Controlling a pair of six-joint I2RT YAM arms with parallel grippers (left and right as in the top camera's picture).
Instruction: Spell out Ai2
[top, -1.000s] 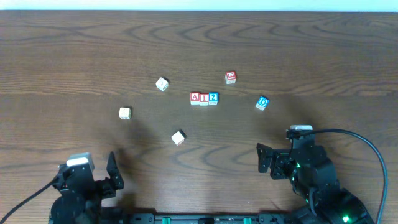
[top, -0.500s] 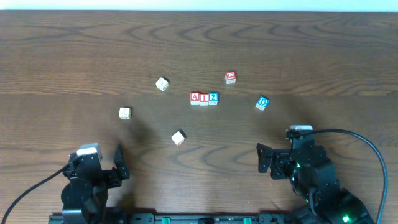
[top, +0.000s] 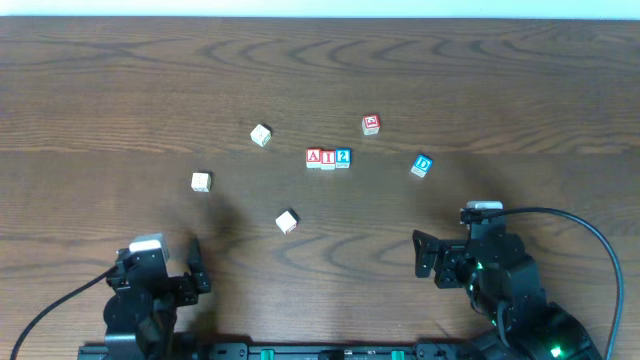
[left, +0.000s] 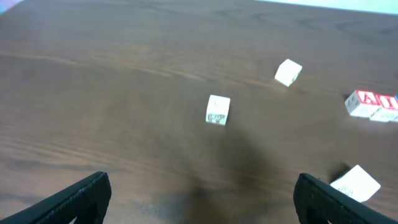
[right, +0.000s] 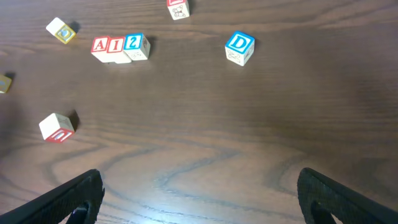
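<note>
A: Left wrist first. Dark wood-grain surface (left: 124, 56), pale strip along the top edge. Left pincer (left: 199, 193) has its two black tips wide apart at the bottom corners, nothing between them.
B: Task cubes?
A: Far right edge of the frame: A cube (left: 360, 101) touching I cube (left: 384, 106). The third is cut off by the edge.
B: Right wrist?
A: Right pincer (right: 199, 186) is spread wide too, and empty. Upper left of the frame: A cube, I cube, then 2 cube (right: 133, 45), side by side and touching, reading A-I-2. D cube (right: 239, 47) sits apart to the right.
B: Overhead?
A: Both arms are at the bottom edge, well away from the row in the middle of the frame. The spelling looks done to me.
B: Handling, if one needs a nudge?
A: Small wooden cubes, so probably light, rigid and not fragile. The painted faces may be a bit slick. Since they touch along the row, I'd take one from above by the two free faces, the ones toward the top and bottom of the overhead frame. Squeezing along the row would bump the neighbour.
</note>
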